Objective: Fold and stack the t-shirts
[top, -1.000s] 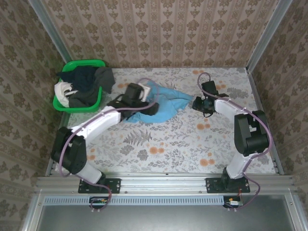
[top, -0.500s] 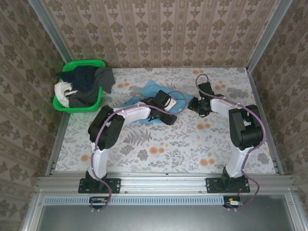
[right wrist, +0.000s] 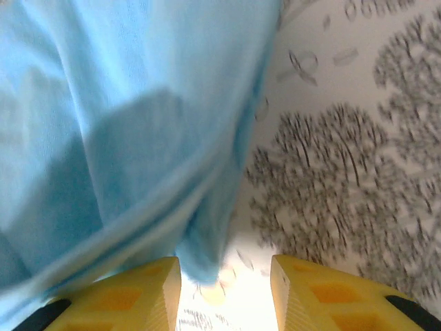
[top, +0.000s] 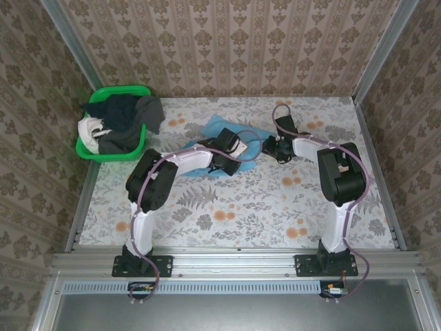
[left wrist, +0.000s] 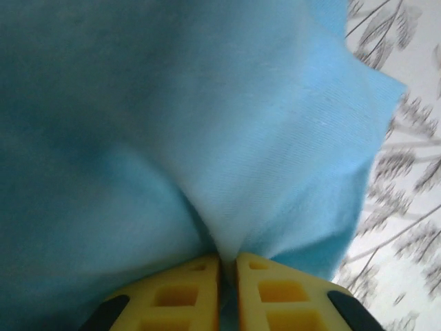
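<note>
Here, the light blue t-shirt (top: 213, 127) lies bunched up on the flowered table (top: 275, 207), toward 12 o'clock from the table's middle in the overhead view, with both arms reaching in to it, the left from 7 o'clock and the right from 3 o'clock. In the left wrist view, the left gripper (left wrist: 226, 261) has its yellow fingers (left wrist: 176, 296) pressed together, pinching a fold of the blue cloth that puckers up out of them toward 12 o'clock. In the right wrist view, the right gripper (right wrist: 224, 265) has its fingers (right wrist: 313, 293) spread apart. The hem of the shirt hangs down from between 12 and 1 o'clock to just beside the finger at 7 o'clock, and bare table shows in the gap. A green basket (top: 120, 90) sits at 10 o'clock on the table, holding a pile of clothes (top: 120, 117), dark and white, with a dark piece draped over its rim at 3 o'clock.
</note>
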You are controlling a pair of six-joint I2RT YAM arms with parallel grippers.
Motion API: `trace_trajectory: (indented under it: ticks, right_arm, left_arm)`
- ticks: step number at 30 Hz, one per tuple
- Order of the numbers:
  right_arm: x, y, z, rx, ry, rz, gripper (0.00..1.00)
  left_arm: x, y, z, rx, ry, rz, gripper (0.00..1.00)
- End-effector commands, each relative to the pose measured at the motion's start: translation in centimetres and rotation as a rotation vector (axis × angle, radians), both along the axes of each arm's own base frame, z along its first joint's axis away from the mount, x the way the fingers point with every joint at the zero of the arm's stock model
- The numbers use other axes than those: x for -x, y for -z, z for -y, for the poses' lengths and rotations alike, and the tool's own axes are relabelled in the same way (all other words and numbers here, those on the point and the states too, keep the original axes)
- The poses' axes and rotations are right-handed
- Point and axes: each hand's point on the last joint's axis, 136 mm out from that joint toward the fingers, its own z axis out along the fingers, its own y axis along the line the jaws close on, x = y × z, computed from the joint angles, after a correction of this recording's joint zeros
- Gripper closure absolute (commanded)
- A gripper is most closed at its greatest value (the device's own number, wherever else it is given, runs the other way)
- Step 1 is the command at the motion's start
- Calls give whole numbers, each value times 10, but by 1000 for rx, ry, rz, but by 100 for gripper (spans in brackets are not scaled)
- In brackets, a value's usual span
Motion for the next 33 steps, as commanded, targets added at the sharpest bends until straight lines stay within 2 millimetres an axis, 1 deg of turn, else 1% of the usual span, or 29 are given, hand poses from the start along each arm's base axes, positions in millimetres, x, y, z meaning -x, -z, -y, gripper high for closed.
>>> trace_trajectory:
  ticks: [1, 3, 6, 8, 9, 11, 12, 13, 14, 15, 16, 17, 19, 21, 22, 23, 24, 25, 26, 27, 28, 30, 31, 32, 33]
  right_arm:
    - [-3, 14, -3, 27, -10, -36, 61]
    - [-7, 14, -12, 17, -30, -33, 62]
    - [-5, 22, -20, 38, -54, -63, 68]
    - [-4, 23, -23, 43, -64, -60, 76]
    - [-3, 23, -24, 43, -65, -62, 81]
    - [-1, 20, -23, 45, -65, -60, 94]
    - [1, 13, -20, 54, -64, -53, 99]
    - [4, 4, -17, 65, -68, -36, 100]
    - [7, -6, -12, 78, -64, -22, 100]
    - [11, -20, -7, 91, -64, -3, 100]
    - [16, -31, 0, 108, -66, 5, 100]
    - [22, -47, 9, 134, -62, 27, 100]
    - [36, -71, 27, 183, -52, 62, 100]
    - [52, -86, 45, 231, -48, 76, 100]
    - [58, -90, 51, 261, -57, 80, 100]
    - [65, -92, 57, 283, -63, 72, 100]
    - [70, -94, 57, 278, -87, 75, 100]
    - [75, -94, 52, 261, -116, 83, 100]
    - [80, -95, 50, 246, -130, 87, 100]
    - [85, -96, 49, 236, -139, 94, 100]
    - [88, -97, 48, 227, -142, 105, 100]
    - [95, -105, 54, 234, -117, 134, 100]
    - [97, -109, 54, 231, -113, 153, 100]
    - [99, -113, 56, 229, -107, 170, 100]
    - [100, -110, 59, 223, -95, 165, 100]
  left_arm:
    - [2, -23, -9, 51, 9, 21, 86]
    - [2, -24, -13, 57, 5, 21, 87]
    - [-1, -26, -18, 67, -15, 13, 88]
    - [-2, -30, -19, 85, -21, 9, 88]
    - [-2, -36, -20, 97, -27, 12, 90]
    - [-4, -49, -24, 123, -42, 22, 93]
    - [-6, -58, -28, 140, -57, 30, 95]
    - [-7, -70, -34, 163, -72, 39, 97]
    - [-8, -78, -40, 184, -82, 45, 99]
    - [-9, -92, -48, 209, -98, 62, 100]
    - [-10, -101, -57, 219, -119, 77, 100]
    - [-10, -111, -67, 232, -139, 90, 100]
    - [-8, -125, -88, 255, -174, 118, 100]
    - [-3, -135, -105, 279, -202, 150, 100]
    - [0, -139, -109, 283, -210, 164, 100]
    - [3, -142, -111, 285, -213, 175, 96]
    - [6, -147, -111, 293, -209, 184, 89]
    - [11, -147, -104, 294, -188, 188, 83]
    - [20, -147, -88, 294, -142, 194, 77]
    - [32, -143, -66, 295, -71, 196, 69]
    - [41, -137, -48, 292, -21, 192, 62]
    - [63, -119, -6, 304, 89, 162, 52]
    - [70, -106, 11, 303, 116, 141, 49]
    - [78, -95, 28, 309, 150, 110, 48]
    - [82, -81, 43, 303, 168, 81, 47]
